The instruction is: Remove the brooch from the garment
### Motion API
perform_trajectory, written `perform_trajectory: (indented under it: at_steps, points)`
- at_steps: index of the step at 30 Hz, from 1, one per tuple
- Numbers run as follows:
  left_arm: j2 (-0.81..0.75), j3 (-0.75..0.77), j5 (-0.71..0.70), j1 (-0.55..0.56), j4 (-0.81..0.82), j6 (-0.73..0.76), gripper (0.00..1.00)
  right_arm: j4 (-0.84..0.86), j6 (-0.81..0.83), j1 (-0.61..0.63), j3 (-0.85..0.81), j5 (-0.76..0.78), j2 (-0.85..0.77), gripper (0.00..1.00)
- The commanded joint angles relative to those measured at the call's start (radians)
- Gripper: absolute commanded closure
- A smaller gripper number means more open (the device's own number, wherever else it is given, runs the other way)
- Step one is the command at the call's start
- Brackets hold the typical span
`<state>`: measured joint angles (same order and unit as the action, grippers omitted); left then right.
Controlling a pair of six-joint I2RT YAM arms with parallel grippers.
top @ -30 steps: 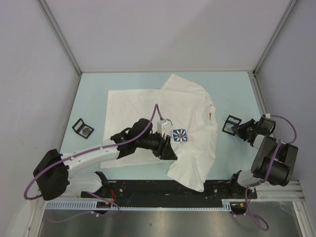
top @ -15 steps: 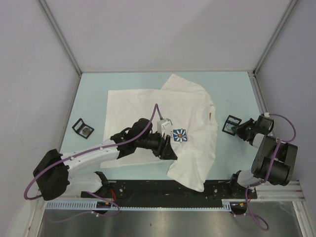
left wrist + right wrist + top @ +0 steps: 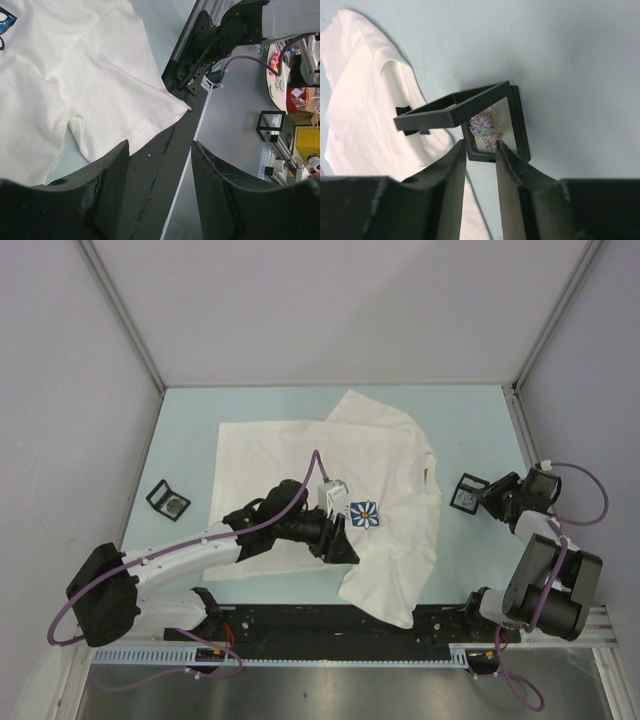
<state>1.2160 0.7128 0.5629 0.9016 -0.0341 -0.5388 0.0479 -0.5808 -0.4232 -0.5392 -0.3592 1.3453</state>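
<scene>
Glittery brooch [image 3: 485, 130] in frame [image 3: 519, 122], T-shirt [image 3: 290, 455] spread

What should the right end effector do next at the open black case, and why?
Probably draw the right end effector straight back from the open case, fingers apart. The glittery brooch lies inside the case's base, the fingers show a gap with nothing pinched, and their tips sit right at its edge, so a sideways move could drag it out.

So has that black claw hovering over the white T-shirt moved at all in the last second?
No. The left gripper sits exactly where it was, just below and left of the blue-and-white flower print on the white T-shirt.
</scene>
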Motion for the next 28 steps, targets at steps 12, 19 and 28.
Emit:
perform_trajectory:
  at_steps: [12, 19, 28]
  points:
    - [-0.220, 0.111, -0.060, -0.006, -0.147, 0.020, 0.40, -0.499, 0.124, 0.226, -0.185, 0.111, -0.421, 0.55]
    - [-0.421, 0.105, -0.145, -0.009, -0.214, -0.019, 0.38, -0.562, 0.039, 0.662, -0.234, 0.250, -0.604, 0.42]
    - [-0.540, 0.177, -0.326, -0.012, -0.250, 0.038, 0.14, -0.551, 0.088, 0.955, -0.418, 0.350, -0.500, 0.00]
